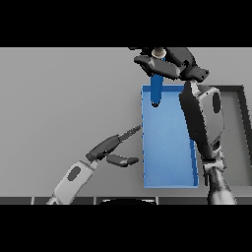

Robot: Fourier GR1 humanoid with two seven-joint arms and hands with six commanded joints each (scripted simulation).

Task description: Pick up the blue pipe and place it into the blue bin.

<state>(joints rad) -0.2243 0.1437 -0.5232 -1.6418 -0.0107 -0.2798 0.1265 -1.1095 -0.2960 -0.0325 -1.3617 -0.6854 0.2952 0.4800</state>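
Right hand [167, 64] grips blue pipe [156, 88] above blue bin [170, 147].

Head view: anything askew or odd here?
Nothing stands out. The right hand holds the blue pipe upright over the far end of the blue bin, which sits square on the table. The left hand is open beside the bin.

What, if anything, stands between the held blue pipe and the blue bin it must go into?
Nothing visible. The right hand grips the blue pipe upright over the far end of the blue bin, whose open inside shows nothing in it.
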